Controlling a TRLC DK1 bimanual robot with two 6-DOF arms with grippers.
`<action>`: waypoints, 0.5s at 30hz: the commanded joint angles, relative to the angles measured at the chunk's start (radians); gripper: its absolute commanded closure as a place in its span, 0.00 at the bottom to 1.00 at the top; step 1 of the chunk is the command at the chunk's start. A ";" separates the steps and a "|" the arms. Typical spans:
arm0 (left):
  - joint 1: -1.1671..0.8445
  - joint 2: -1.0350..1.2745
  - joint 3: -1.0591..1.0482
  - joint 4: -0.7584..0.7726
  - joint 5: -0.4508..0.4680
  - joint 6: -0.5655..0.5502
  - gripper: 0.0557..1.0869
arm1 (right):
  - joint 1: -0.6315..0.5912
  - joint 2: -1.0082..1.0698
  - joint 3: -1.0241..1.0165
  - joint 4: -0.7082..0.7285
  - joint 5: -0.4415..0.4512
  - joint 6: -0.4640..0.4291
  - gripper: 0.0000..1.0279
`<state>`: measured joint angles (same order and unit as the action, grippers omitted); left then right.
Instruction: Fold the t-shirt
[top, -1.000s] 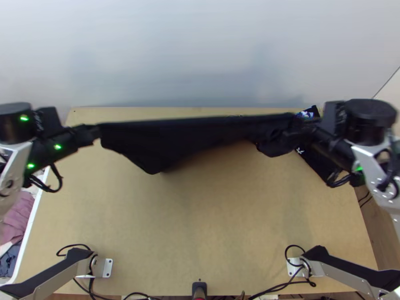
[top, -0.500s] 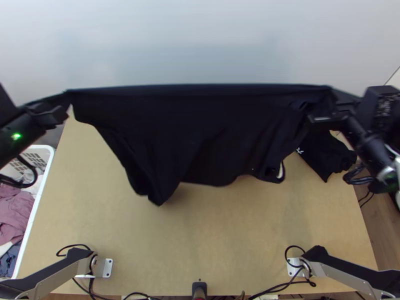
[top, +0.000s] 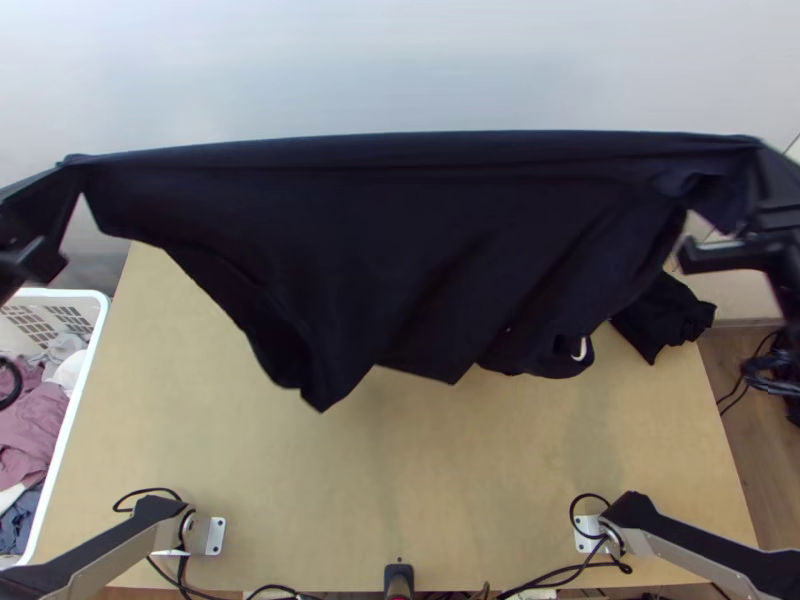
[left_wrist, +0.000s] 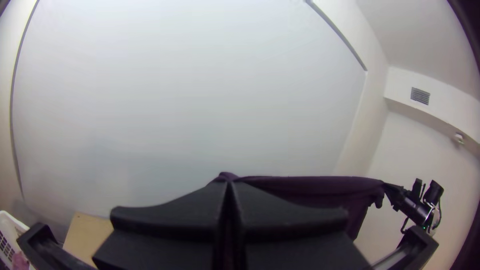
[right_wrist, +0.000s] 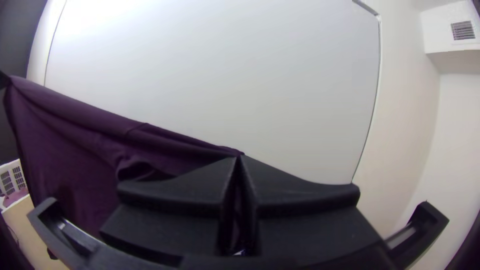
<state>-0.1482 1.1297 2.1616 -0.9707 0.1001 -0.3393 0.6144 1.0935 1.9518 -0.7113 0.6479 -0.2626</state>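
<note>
I have my left gripper raised at the left and my right gripper raised at the right, well apart, each with its fingers pinched together on an end of the black cloth T-shirt's upper edge. It stretches taut between them, hanging above the light wooden table. From the top I see a bunched black cloth far right; my right wrist view shows a seam crossing the shirt's edge.

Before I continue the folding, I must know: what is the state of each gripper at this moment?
Left gripper: closed, holding one top corner of the black t-shirt.
Right gripper: closed, holding the opposite top corner.
</note>
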 joint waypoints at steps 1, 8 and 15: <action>-0.014 -0.050 0.041 -0.003 0.001 0.039 0.96 | 0.018 -0.064 0.027 0.081 0.036 -0.162 0.97; -0.014 -0.096 0.073 -0.114 0.121 0.048 0.96 | 0.035 -0.090 0.121 -0.149 0.030 -0.104 0.97; -0.014 -0.160 0.075 -0.249 0.197 0.068 0.96 | 0.035 -0.138 0.174 -0.353 -0.005 -0.049 0.97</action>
<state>-0.1616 1.0241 2.2257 -1.1110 0.2291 -0.2871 0.6434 0.9977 2.0773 -0.9001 0.6617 -0.3519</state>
